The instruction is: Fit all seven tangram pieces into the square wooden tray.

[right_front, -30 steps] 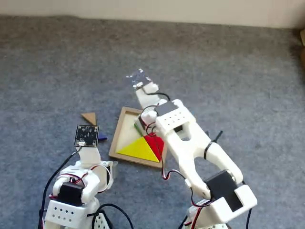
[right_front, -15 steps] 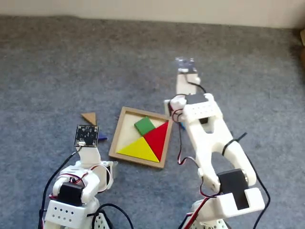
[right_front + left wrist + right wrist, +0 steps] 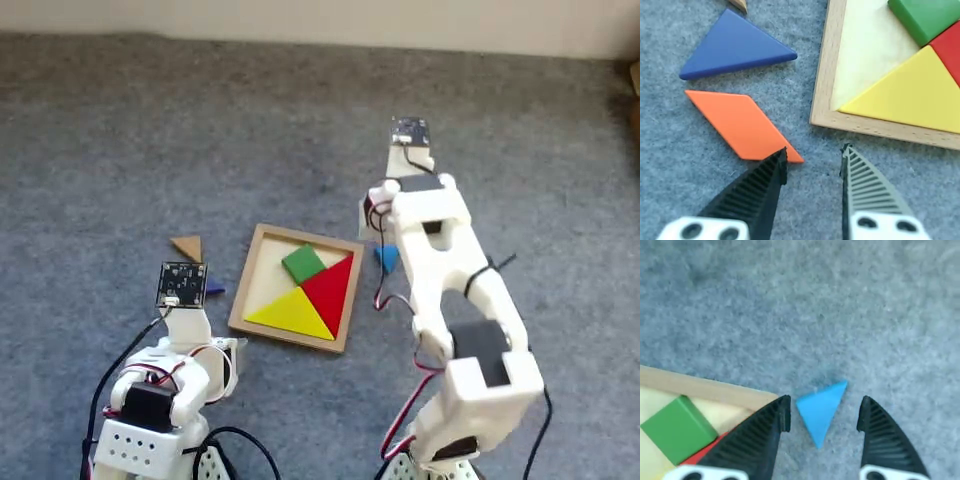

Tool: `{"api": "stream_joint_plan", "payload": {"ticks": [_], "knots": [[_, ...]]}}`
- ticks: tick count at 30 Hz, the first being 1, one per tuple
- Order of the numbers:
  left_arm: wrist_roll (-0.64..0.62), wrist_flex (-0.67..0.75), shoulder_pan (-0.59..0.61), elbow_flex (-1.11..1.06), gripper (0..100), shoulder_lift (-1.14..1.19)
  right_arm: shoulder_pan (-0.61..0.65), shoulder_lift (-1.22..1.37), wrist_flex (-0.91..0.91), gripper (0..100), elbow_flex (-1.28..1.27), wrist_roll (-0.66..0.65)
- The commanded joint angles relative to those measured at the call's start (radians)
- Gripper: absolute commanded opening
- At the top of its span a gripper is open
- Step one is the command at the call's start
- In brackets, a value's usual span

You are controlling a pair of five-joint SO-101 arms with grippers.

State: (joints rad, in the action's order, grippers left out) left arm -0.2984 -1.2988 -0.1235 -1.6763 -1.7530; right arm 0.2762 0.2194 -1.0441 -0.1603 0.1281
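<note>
Partly under right arm (image 3: 432, 245): light-blue triangle (image 3: 386, 259).

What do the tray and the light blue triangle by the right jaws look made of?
The tray looks like pale, bare wood: faint grain along its rim. The light blue triangle is smooth, evenly coloured and matte; painted wood or plastic, unclear which.

- Surface (image 3: 120, 130): is showing mottled grey all over.
- Wooden tray (image 3: 240, 300): is showing pale bare wood.
- Pieces in the tray are showing plain colours: green square (image 3: 303, 264), red triangle (image 3: 330, 285), yellow triangle (image 3: 290, 312).
- Loose pieces are showing plain colours: light blue triangle (image 3: 821, 409), dark blue triangle (image 3: 735, 47), orange parallelogram (image 3: 742, 125), tan triangle (image 3: 187, 246).
- Left tool (image 3: 814, 160): is showing one black finger (image 3: 757, 190) and one grey finger (image 3: 867, 192).
- Right tool (image 3: 824, 407): is showing black fingers (image 3: 752, 440).
- Both arms (image 3: 440, 260): are showing white.
</note>
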Motion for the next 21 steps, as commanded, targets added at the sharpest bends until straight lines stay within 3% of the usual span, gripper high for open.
{"api": "stream_joint_plan", "payload": {"ticks": [1,21], "knots": [[-0.006,-0.006,-0.008,-0.022,18,-0.019,0.002,0.041,-0.053,21.4,0.154,0.005],[-0.006,-0.006,-0.008,-0.022,18,-0.019,0.030,0.150,-0.084,21.4,0.217,0.006]]}}
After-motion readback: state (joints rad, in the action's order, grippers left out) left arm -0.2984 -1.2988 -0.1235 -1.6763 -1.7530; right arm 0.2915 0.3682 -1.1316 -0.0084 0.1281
